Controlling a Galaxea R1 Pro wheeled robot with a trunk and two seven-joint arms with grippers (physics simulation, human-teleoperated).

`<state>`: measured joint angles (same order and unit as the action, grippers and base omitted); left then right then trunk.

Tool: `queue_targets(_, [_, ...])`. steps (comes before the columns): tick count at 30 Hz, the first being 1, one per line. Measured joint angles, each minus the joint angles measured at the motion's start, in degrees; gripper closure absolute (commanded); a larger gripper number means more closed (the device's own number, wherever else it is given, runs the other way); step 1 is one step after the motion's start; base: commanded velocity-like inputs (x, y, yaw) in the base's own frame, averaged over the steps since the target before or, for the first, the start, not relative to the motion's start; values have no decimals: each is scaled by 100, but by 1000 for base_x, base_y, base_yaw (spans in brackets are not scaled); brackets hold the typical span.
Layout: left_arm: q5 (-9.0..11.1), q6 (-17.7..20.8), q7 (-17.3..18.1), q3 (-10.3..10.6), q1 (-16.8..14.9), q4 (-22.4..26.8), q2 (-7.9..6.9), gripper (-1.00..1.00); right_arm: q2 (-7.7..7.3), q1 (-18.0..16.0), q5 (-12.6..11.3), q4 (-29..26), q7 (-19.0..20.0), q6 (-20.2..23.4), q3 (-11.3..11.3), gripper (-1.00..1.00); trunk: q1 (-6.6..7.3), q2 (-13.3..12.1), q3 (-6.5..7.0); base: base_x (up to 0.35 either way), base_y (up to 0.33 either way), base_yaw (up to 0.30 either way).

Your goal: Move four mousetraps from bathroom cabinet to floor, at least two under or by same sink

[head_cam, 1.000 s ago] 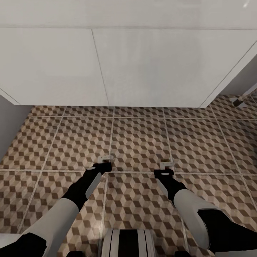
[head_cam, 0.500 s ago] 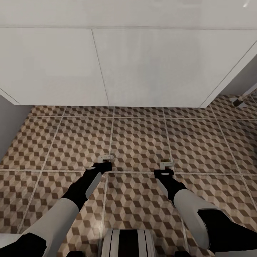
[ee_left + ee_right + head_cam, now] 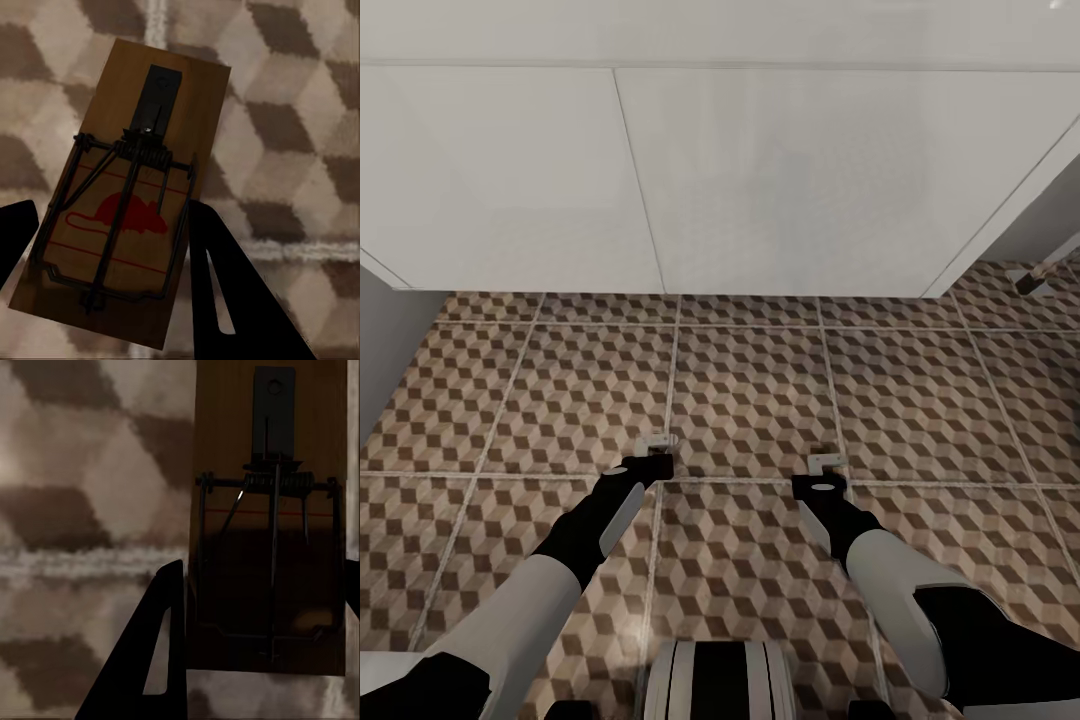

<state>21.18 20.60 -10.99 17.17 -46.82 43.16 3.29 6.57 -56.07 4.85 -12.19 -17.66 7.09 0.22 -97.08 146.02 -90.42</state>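
Both arms reach down over the cube-patterned bathroom floor (image 3: pixel 750 390), in front of the white vanity unit (image 3: pixel 760 180). In the left wrist view a tan mousetrap (image 3: pixel 169 112) with dark wire and a red mouse print lies between the black fingers (image 3: pixel 225 300); my left gripper (image 3: pixel 112 217) is shut on it. In the right wrist view a second mousetrap (image 3: pixel 225 450) sits between the fingers (image 3: pixel 161 652) of my right gripper (image 3: pixel 264 577), which grips its sides. Both traps hang low over the tiles. In the head view the left gripper (image 3: pixel 657 445) and right gripper (image 3: pixel 826 466) are side by side.
The vanity's flat white fronts span the back of the head view, with a grey wall (image 3: pixel 385 340) at the left. A small dark-tipped object (image 3: pixel 1028 280) lies on the tiles at the far right. Open tiles stretch between the grippers and the vanity.
The whole head picture has shifted slightly, the vanity sitting a touch higher, so the camera moved. Both arms and their traps stay where they were.
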Motion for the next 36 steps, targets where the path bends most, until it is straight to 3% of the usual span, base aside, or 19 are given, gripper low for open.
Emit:
queue_targets(4, [-2,3,0,0,0,-1,0,100,0,0,-1,0,1,0,0,100,-10,5,-89,0,0,0])
queue_targets(21, [0,93,26,1,0,16,-1,100,0,0,7,-23,-4,8,2,100,-10,6,-89,0,0,0])
queue_targets(36, [-5,6,-44,-21,0,105,-9,100,8,0,-23,-703,-144,-185,-33,100,-10,6,-89,0,0,0])
